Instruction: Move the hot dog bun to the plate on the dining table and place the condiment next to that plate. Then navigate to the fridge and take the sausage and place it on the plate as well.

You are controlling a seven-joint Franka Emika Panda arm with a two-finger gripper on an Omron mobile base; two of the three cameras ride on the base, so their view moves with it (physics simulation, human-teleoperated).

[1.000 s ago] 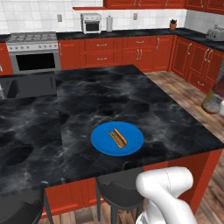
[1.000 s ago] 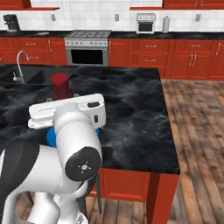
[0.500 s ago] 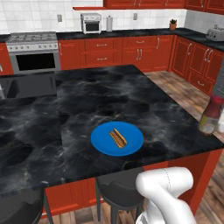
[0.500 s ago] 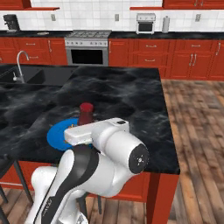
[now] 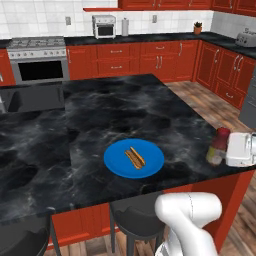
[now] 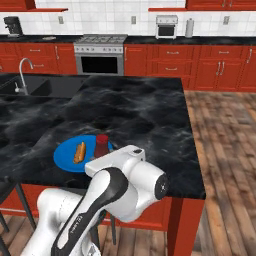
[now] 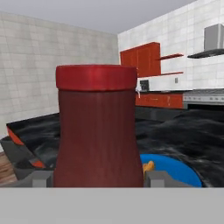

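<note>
Clamped between the claw's (image 7: 98, 178) two grey fingertips (image 7: 41, 178) stands the condiment (image 7: 97, 127), an upright bottle with a dark red cap and brownish-red body. Beyond the claw and slightly to one side lies the plate (image 7: 181, 169), round and bright blue, on the dining table (image 5: 120, 110) with its black veined marble top. On that plate rests the hot dog bun (image 5: 135, 157), tan-orange and split lengthwise. From the left base camera, the claw (image 5: 239, 150) holds the bottle near the table's right edge, well apart from the plate.
</note>
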